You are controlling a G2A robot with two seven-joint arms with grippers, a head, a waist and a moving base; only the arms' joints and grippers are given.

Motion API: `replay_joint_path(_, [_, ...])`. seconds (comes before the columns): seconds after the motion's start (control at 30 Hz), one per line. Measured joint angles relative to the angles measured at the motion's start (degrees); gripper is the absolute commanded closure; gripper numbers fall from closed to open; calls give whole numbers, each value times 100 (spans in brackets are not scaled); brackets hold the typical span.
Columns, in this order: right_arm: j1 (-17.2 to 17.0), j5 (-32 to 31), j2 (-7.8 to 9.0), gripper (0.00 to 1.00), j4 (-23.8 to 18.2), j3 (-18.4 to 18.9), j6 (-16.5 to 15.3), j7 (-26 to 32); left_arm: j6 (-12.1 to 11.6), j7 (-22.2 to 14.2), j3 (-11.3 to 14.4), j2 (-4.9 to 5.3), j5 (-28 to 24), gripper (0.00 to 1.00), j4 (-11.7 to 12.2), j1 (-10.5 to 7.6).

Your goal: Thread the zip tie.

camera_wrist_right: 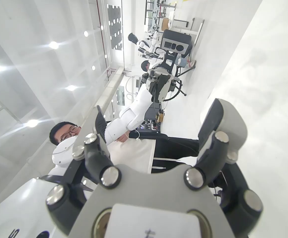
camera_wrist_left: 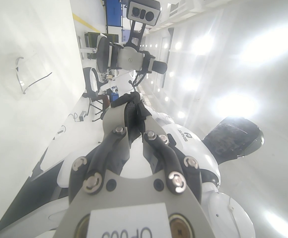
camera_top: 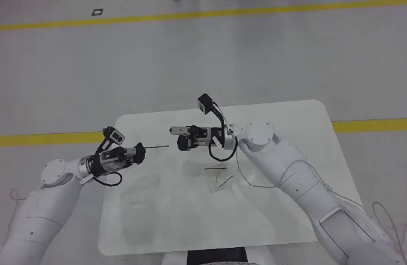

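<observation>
The left gripper (camera_top: 138, 153) has its jaws closed on the black zip tie (camera_top: 157, 146), which is held over the worktop (camera_top: 290, 132) and points toward 3 o'clock. The right gripper (camera_top: 174, 130), near the tie's tip, has its jaws wide open.

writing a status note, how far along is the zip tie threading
Done: the left claw is shut on a black zip tie, its free end pointing at the right claw. In hand: that claw is open, facing the tie, apart from it. Left: the threading itself; no loop shows.
</observation>
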Motion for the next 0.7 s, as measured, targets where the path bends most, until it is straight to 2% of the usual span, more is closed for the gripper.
replay_joint_path(0.2, [-8, 29, -27, 64, -9, -20, -3, 57, 0, 0, 0, 0, 0, 100, 0, 0])
replay_joint_path(0.3, [7, 28, -43, 73, 26, -33, -17, 68, 0, 0, 0, 0, 0, 100, 0, 0])
replay_joint_path(0.43, [21, 11, -61, 77, 70, -49, -31, 103, 0, 0, 0, 0, 0, 100, 0, 0])
replay_joint_path(0.7, [50, -126, -73, 75, 114, -62, -42, 217, 0, 0, 0, 0, 0, 100, 0, 0])
